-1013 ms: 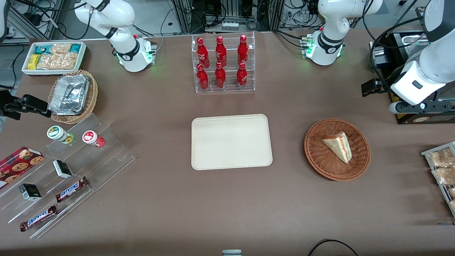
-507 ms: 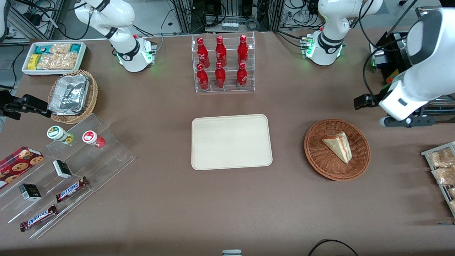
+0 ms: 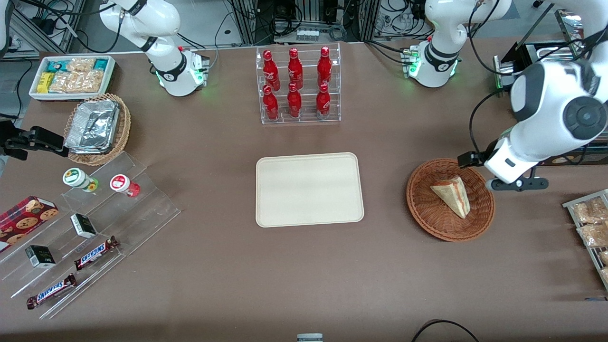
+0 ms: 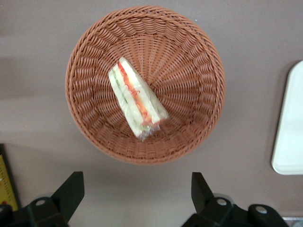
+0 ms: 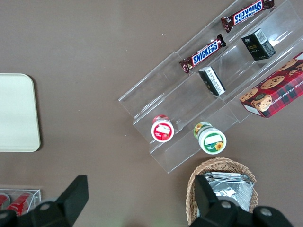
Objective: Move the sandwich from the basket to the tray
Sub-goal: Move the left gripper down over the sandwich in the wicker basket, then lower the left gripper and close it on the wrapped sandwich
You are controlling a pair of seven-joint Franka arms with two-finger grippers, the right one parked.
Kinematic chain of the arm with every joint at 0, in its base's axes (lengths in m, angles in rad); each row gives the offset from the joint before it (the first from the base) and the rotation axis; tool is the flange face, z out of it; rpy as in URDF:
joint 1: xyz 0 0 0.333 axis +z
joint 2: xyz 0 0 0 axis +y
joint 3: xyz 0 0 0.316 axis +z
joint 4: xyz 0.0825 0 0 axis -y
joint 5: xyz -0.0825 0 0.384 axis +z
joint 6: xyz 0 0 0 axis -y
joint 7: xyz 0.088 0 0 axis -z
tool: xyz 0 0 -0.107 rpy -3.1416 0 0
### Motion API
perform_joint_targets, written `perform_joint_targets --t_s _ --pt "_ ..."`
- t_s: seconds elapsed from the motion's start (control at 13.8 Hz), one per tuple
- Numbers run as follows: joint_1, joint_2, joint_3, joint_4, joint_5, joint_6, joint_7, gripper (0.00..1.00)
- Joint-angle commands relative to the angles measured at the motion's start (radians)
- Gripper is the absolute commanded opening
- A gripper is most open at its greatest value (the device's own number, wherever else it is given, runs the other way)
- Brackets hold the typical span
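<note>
The small triangular sandwich point(image 3: 452, 195) of pale bread, with red-orange and green filling along its edge, is seen lying inside the round, shallow, reddish-brown woven wicker basket point(image 3: 422, 209), slightly off the basket's middle and wrapped in clear film whose crumpled end shows at one tip in the wrist view point(image 4: 136, 99). The basket point(image 4: 189, 71) is set on the brown table point(image 3: 285, 275) toward the working arm's end. The flat cream-beige rectangular plastic tray point(image 3: 308, 190) with rounded corners and a low rim is placed near the middle of the table, well apart from the basket, and nothing is carried on it; one rounded corner of it point(image 4: 289, 127) is caught by the wrist camera. The left arm's gripper point(image 4: 135, 196) is held above the table just beside the basket's rim, at the side toward the working arm's end, clear of the wicker. Its two black fingers point(image 4: 71, 191) are spread wide, with nothing between them. In the front view the gripper point(image 3: 515, 184) shows below and to the left of the white wrist.
</note>
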Motion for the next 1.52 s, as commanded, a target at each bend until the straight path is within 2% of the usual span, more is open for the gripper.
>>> perform_joint_targets --t_s 0.0,0.43,0.72,1.01,1.45 --pt "-0.002 0.0 0.01 -0.084 0.007 0.115 -0.007 1.0" --pt "0.004 0.072 0.01 -0.101 -0.001 0.195 -0.261 1.0" --pt "0.003 0.107 0.01 -0.128 0.001 0.293 -0.536 1.0" --pt "0.003 0.102 0.01 -0.196 0.002 0.39 -0.576 1.0" --pt "0.001 0.127 0.008 -0.233 0.002 0.439 -0.584 1.0"
